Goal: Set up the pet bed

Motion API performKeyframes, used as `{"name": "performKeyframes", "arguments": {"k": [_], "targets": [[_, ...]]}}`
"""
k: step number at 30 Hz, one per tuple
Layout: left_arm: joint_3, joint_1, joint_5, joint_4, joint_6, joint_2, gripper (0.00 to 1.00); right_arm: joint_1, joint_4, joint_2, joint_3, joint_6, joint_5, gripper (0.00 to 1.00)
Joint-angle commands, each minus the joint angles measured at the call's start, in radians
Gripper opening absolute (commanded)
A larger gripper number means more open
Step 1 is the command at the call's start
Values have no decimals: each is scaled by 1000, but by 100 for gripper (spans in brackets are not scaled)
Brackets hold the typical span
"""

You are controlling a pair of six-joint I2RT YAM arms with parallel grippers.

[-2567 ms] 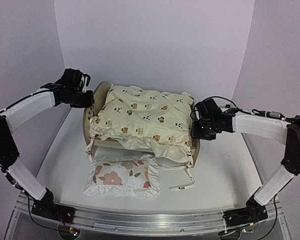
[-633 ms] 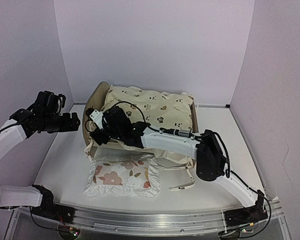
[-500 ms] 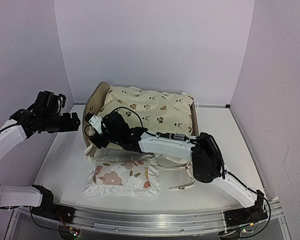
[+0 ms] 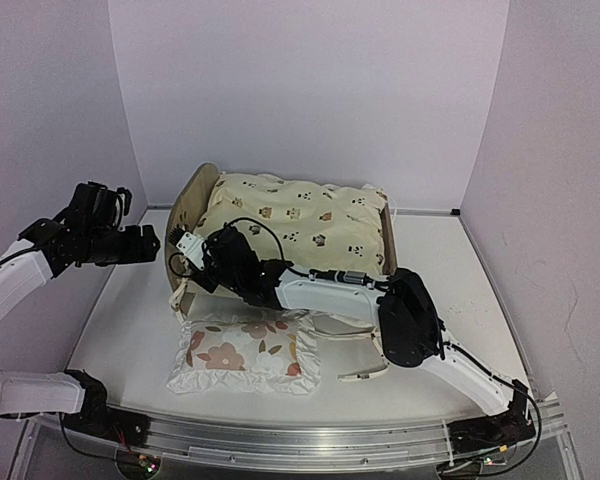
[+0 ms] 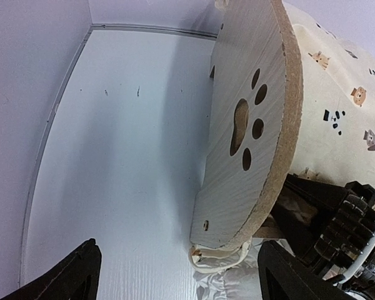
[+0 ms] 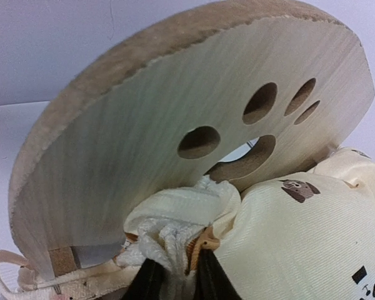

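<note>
Cream cushion [image 6: 287, 231] corner is clenched in the right jaws by the headboard [image 6: 175, 125], left jaws released: pull slowly, don't drag the bed [image 4: 193, 200].

light-wood pet bed [image 4: 191, 204], cream animal-print cushion [image 4: 302, 226]

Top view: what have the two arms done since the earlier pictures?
The right pincer swung across the front of the pet bed to its headboard and pinched a corner of the cushion. The left pincer, open, drew back leftward off the headboard. Bed and pillow stayed put.
</note>
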Motion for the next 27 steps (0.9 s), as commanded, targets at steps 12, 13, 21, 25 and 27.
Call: {"name": "performKeyframes", "arguments": {"k": [12, 13, 21, 25, 27], "targets": [[18, -4, 259, 101, 45, -67, 82, -32, 85, -106, -102, 7, 3, 0], [23, -4, 281, 107, 45, -70, 81, -32, 90, -123, -112, 7, 6, 0], [74, -4, 380, 152, 17, -52, 75, -45, 106, -239, -129, 36, 23, 0], [106, -4, 385, 156, 12, -20, 69, -59, 113, -298, -160, 48, 27, 0], [110, -5, 384, 166, 8, -8, 66, -67, 115, -321, -177, 49, 31, 0]]}}
